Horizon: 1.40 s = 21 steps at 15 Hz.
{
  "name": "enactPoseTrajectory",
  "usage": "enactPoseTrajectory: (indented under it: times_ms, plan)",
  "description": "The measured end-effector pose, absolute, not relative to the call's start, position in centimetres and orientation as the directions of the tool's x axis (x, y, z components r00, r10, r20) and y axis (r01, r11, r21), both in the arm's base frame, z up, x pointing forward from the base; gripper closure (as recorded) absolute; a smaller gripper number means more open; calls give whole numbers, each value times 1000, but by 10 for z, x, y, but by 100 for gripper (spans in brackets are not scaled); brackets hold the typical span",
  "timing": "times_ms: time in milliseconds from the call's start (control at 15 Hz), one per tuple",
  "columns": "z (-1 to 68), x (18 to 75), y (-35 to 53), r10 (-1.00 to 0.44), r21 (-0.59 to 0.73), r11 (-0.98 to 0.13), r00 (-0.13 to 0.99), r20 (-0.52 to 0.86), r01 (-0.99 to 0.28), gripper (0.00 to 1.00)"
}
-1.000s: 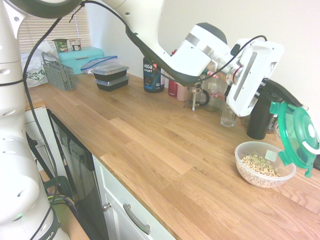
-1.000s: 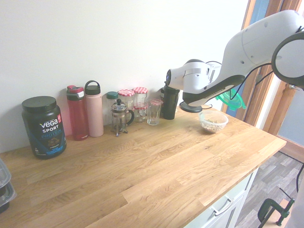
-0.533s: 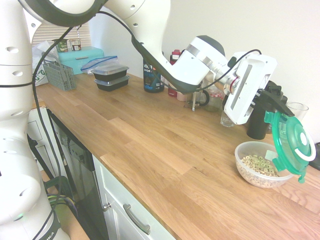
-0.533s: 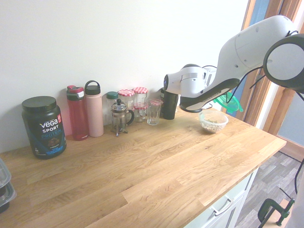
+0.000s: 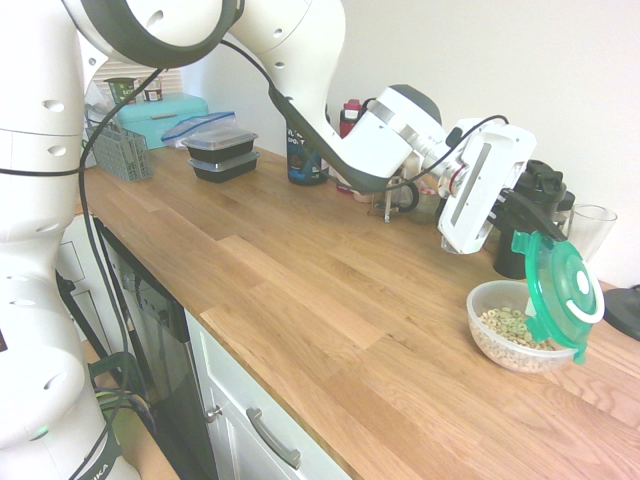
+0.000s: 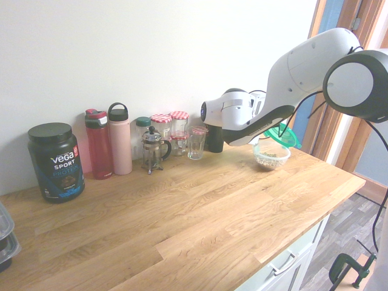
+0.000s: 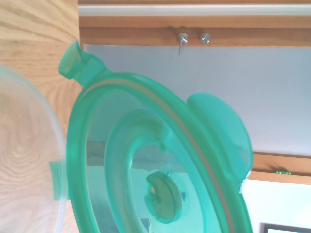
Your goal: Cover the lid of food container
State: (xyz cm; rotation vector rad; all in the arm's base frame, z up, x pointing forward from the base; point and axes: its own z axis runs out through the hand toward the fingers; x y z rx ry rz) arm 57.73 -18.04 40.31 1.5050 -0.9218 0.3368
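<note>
Gripper (image 5: 528, 238) is clamped on the round green translucent plastic lid (image 5: 560, 290), tilted over the clear round cereal bowl's (image 5: 505, 345) right rim.

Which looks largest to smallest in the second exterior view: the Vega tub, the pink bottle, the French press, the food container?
1. Vega tub, though it stands nearer the camera, which enlarges it.
2. Pink bottle.
3. French press and food container: they look about alike, one tall, one wide, so I do not rank them.

Glossy white arm (image 5: 300, 60), black joints and cables
</note>
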Motion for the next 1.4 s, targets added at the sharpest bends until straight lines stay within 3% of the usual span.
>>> enactPoseTrajectory:
  times_ms: [67, 133, 933, 1400]
  plan:
    - [402, 578, -180, -347, 699, 96, 635, 691, -708, 100]
    - [400, 578, -177, -353, 699, 89, 634, 688, -709, 0]
    - [350, 560, -129, -377, 742, -22, 693, 615, -670, 0]
    - [390, 548, -102, -569, 657, -204, 634, 524, -726, 0]
